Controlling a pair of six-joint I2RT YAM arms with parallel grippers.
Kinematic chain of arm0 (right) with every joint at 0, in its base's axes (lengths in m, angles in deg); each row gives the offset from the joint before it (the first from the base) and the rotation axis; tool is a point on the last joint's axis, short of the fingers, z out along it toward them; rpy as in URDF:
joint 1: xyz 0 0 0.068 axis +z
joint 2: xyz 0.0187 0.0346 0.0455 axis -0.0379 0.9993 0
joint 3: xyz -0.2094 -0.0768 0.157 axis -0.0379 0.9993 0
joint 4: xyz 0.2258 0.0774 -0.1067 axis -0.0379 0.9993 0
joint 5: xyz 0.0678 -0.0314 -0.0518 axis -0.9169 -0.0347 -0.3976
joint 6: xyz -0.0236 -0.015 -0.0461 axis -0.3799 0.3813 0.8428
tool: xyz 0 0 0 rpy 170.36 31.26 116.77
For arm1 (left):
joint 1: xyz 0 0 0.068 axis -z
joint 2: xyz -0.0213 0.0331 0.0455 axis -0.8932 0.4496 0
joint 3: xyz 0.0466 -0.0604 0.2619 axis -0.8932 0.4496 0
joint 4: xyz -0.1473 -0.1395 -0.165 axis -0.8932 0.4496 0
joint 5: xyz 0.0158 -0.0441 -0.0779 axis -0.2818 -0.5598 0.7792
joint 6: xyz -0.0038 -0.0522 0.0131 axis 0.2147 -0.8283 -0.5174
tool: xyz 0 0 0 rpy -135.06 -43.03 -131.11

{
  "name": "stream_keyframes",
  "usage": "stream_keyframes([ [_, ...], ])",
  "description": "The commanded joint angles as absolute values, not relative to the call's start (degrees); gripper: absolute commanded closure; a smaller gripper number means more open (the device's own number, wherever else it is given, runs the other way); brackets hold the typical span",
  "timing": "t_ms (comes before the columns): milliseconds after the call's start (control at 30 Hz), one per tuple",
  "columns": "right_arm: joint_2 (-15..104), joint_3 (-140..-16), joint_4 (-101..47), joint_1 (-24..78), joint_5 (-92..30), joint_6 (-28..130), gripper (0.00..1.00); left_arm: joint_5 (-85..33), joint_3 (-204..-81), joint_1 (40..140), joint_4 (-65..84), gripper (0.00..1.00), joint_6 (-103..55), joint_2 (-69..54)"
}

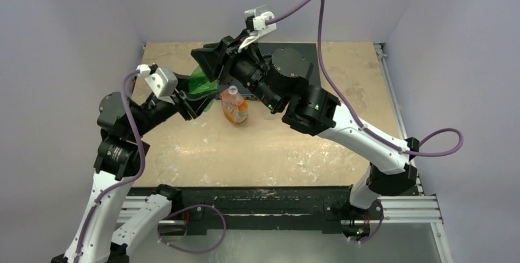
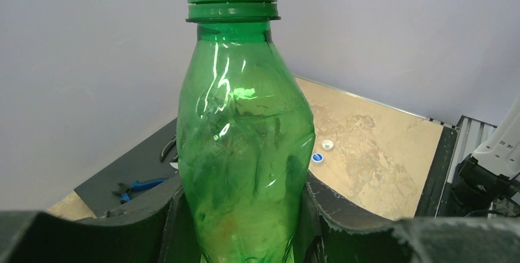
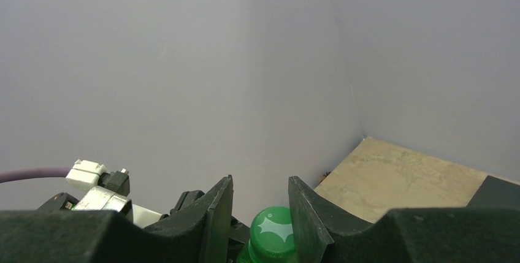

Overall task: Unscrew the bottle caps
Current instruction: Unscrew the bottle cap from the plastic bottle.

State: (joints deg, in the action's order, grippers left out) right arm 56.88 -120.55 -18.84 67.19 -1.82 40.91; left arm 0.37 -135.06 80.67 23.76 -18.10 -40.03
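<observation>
One green bottle point(image 2: 245, 146) held only by the left gripper

The left fingers point(image 2: 334, 214) clamp its lower body over the table point(image 2: 380, 152). The right fingers point(image 3: 214, 214) are open around the green cap point(image 3: 274, 229), seated on the neck. The orange-label bottle point(image 1: 235, 106) stands upright on the table nearby.

I am reading no word, number or brand anywhere. The squat bottle point(image 1: 234, 106) is wearing an orange label, but from my top camera its print is coming out too small and blurred to make out. The green cap point(image 3: 273, 231) is showing a pale star-shaped patch on its top face in my right wrist view, and I am not managing to tell whether that is a moulded sign or only glare. Past the green bottle point(image 2: 245, 146), a loose blue-faced cap point(image 2: 317, 157) is showing a white speck, too tiny to read.
</observation>
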Motion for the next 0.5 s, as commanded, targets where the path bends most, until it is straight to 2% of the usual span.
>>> stream_keyframes([
  [0,56.80,-122.22,-18.39,66.76,-0.55,40.64,0.57,1.66,-135.48,80.68,21.10,0.87,-18.73,-40.91],
  [300,56.21,-120.70,-18.87,66.61,2.75,41.72,0.55,1.68,-135.59,80.68,21.06,0.88,-18.90,-40.82],
  [467,55.53,-119.80,-20.33,66.60,1.79,41.54,0.61,2.04,-135.52,80.69,20.88,0.88,-19.13,-40.51],
])
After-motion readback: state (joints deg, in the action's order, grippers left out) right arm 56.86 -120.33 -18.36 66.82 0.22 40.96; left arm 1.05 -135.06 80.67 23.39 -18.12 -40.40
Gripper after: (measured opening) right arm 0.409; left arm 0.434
